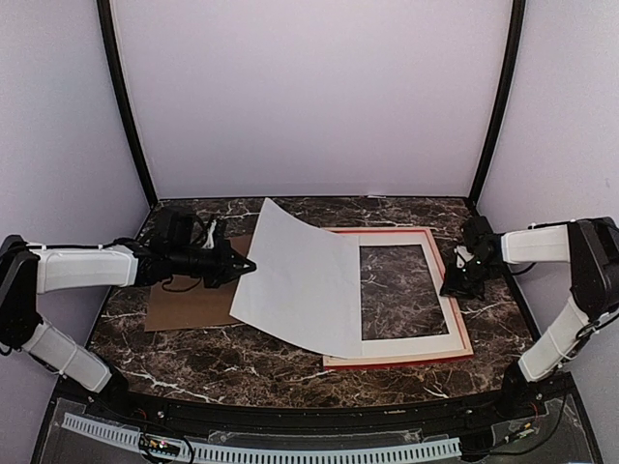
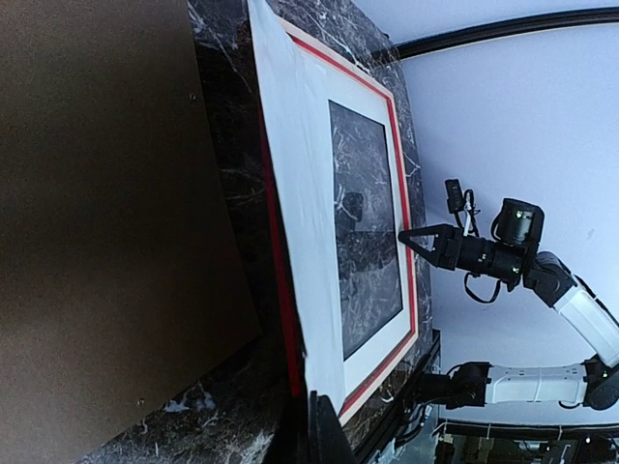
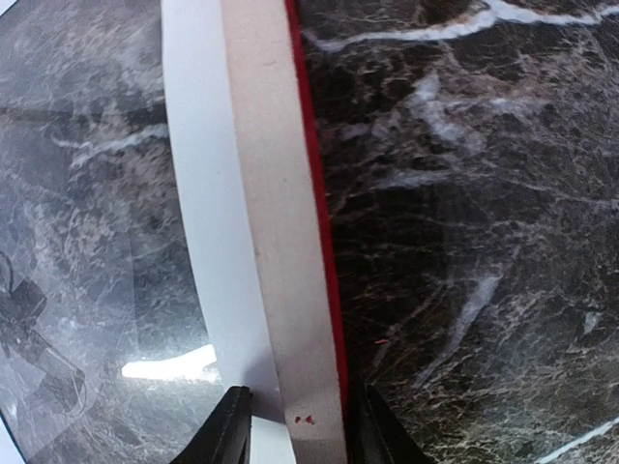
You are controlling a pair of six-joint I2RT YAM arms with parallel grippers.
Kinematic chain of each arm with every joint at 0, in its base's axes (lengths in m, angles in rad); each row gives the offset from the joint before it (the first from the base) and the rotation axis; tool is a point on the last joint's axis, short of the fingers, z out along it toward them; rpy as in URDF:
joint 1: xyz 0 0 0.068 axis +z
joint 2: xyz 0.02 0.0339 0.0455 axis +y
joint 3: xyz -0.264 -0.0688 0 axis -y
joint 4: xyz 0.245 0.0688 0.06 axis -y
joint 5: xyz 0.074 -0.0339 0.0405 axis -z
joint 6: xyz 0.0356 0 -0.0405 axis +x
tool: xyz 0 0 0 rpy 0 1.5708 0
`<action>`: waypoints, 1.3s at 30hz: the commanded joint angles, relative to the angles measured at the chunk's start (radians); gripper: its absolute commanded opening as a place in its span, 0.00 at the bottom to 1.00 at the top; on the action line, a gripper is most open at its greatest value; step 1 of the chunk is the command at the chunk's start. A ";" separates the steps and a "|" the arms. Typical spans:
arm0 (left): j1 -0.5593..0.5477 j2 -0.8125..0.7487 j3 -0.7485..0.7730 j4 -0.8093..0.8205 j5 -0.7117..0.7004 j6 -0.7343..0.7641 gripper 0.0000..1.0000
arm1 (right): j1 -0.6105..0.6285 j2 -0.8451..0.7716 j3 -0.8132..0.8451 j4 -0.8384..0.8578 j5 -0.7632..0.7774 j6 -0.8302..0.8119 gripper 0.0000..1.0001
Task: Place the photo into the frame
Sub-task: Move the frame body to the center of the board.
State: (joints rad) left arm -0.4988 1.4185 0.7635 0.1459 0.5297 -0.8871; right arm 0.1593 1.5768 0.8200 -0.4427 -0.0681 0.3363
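On dark marble surface (image 1: 242,372), frame (image 1: 406,356) lies flat right of centre, pale front up, red edging showing, white mat (image 1: 406,340) inside. Photo (image 1: 295,275), white back up, slants over frame's left half, left edge raised. Left end effector (image 1: 247,266) pressed together, pinching that raised edge, above brown cardboard (image 1: 189,304). Right end effector (image 1: 455,287) straddles frame's right rail, fingers (image 3: 227,430) close on either side; clamped or not, cannot tell.
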 commanded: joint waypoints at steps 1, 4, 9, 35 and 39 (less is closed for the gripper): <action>-0.005 -0.064 -0.027 0.063 0.006 -0.052 0.00 | 0.014 -0.039 -0.066 0.038 -0.054 0.034 0.33; -0.007 -0.073 -0.026 0.074 0.006 -0.064 0.00 | 0.044 -0.061 -0.093 0.055 -0.050 0.060 0.31; -0.021 -0.076 -0.019 0.106 0.012 -0.088 0.00 | 0.114 -0.095 -0.115 0.069 -0.041 0.115 0.29; -0.338 0.161 0.520 0.255 0.032 -0.076 0.00 | 0.003 -0.206 0.066 -0.090 -0.018 0.040 0.67; -0.387 0.227 0.604 0.245 0.059 -0.016 0.00 | -0.062 -0.231 0.072 -0.105 -0.027 0.012 0.68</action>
State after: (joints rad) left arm -0.8452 1.6157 1.2831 0.3500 0.5438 -0.9733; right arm 0.1459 1.3785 0.8711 -0.5034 -0.0860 0.3935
